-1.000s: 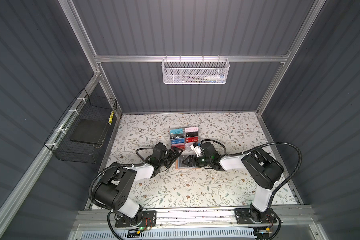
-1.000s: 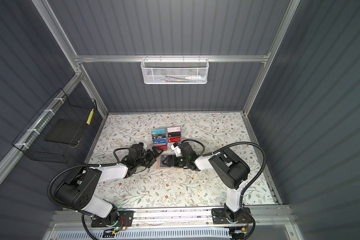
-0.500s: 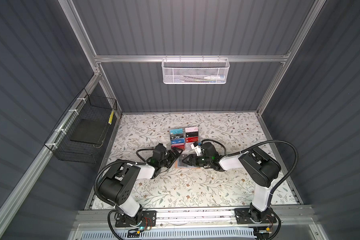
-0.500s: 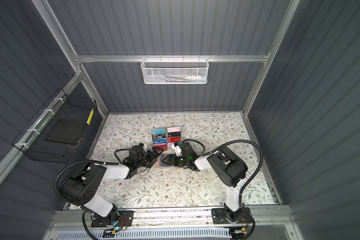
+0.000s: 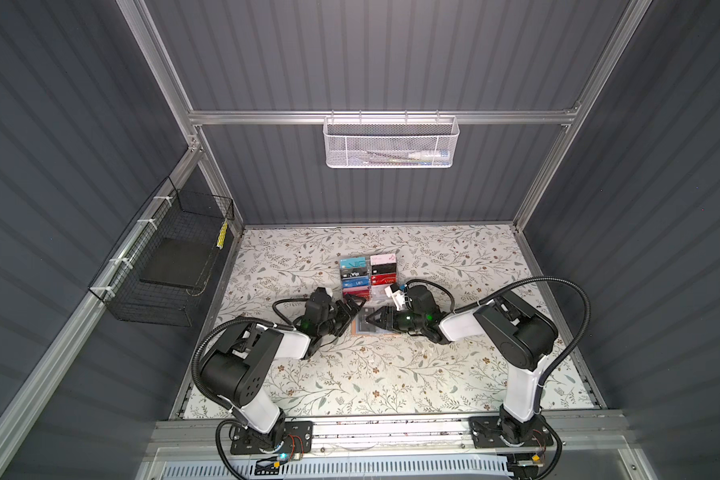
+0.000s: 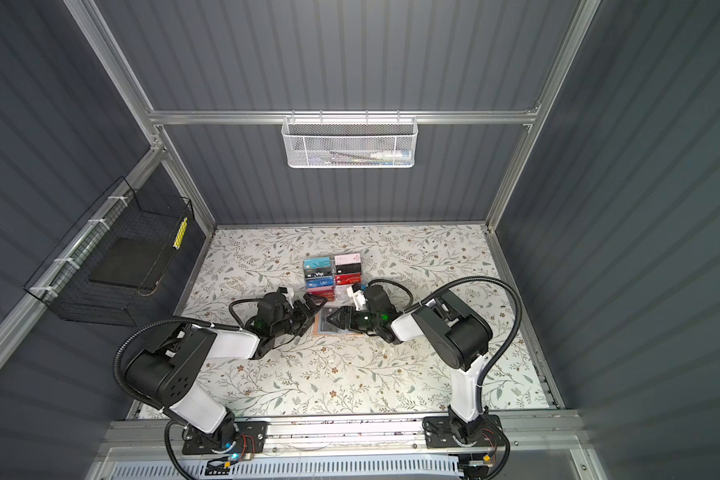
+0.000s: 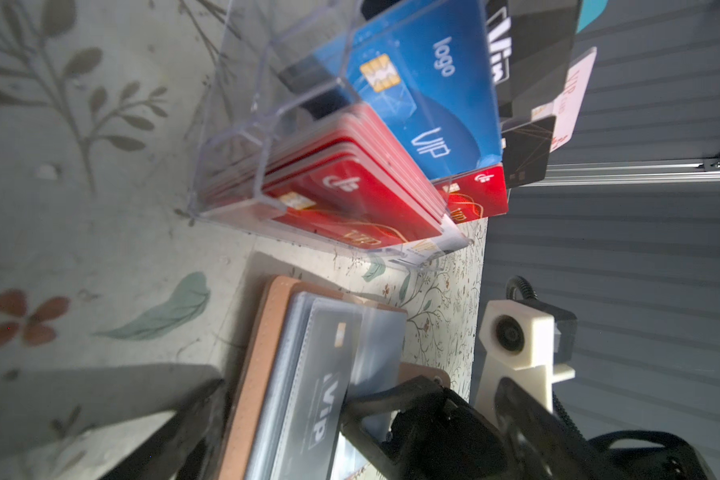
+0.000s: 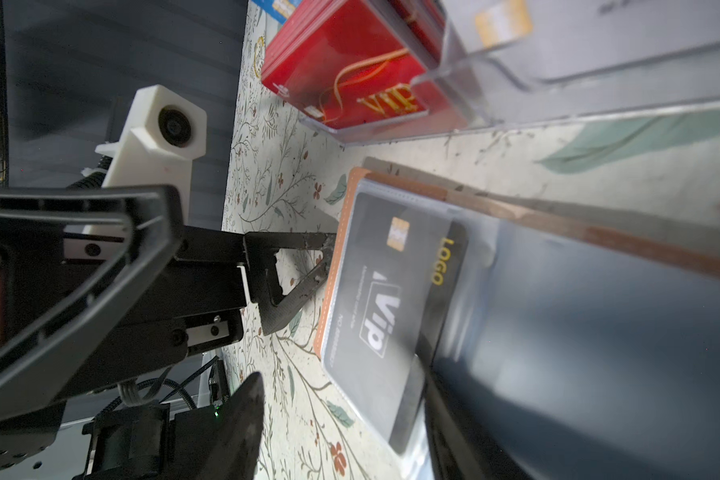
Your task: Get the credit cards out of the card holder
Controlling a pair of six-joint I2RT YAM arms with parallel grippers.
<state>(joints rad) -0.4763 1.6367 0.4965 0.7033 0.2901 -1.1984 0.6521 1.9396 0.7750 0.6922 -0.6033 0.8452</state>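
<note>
A: Step in hand?
B: Getting the black card (image 8: 391, 299) out of its pocket, I judge. The card holder (image 5: 360, 330) lies open and flat mid-table, just on the near side of the clear rack (image 7: 233, 166), between the two hands. The card sits inside a clear pocket page.
A: Hands?
B: Left hand (image 5: 347, 315) spread wide at the holder's left side, holding nothing. Right hand (image 5: 371, 321) reaches in from the right, over the holder. Its jaws are apart, with nothing pinched that I can make out.
A: Next move?
B: Likely a pinch on the card alone. It is thin and lies under film, so a fingertip must find its free edge. Then it draws the card out along the pocket while the left hand pins the cover. Which end of the pocket is open, I cannot tell.
A: What do the top views give?
B: Layout only. Both show holder, rack and arms on the table (image 6: 350, 374), but the hands cover most of the holder and the card is unreadable.
A: And the wrists?
B: Right wrist view: "VIP" lettering, gold chip, and one finger (image 8: 292, 245) of the left hand at the tan left edge, seemingly touching it. Left wrist view: a finger (image 7: 383, 399) of the right hand lying on the pocket page at the card's end, with more pages stacked beneath.
</note>
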